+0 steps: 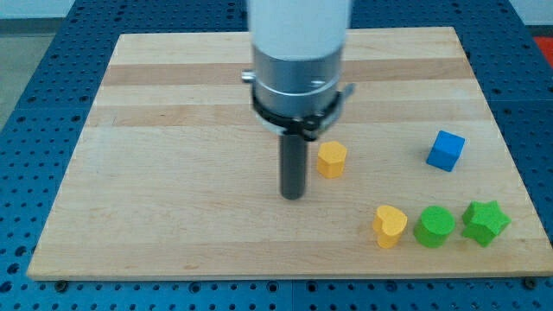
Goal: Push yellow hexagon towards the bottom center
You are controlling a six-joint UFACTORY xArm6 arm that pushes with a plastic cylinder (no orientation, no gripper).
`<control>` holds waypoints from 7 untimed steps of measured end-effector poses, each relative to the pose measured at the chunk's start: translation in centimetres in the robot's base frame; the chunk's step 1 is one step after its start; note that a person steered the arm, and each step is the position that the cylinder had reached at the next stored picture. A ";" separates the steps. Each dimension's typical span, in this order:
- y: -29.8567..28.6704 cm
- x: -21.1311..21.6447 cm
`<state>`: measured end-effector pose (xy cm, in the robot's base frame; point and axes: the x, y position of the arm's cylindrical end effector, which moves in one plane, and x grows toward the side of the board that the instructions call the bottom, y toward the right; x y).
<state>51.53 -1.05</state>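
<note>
The yellow hexagon [331, 160] sits on the wooden board [173, 173] a little right of centre. My tip [294, 196] rests on the board just to the left of the hexagon and slightly below it, with a small gap between them. The rod hangs from a large white and grey arm body [298, 60] that hides part of the board's top middle.
A yellow heart block [390, 225], a green round block [434, 226] and a green star block [485, 223] stand in a row at the bottom right. A blue cube [446, 150] stands at the right. The board's edges drop to a blue table.
</note>
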 end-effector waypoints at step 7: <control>6.6 -3.7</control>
<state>47.82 5.51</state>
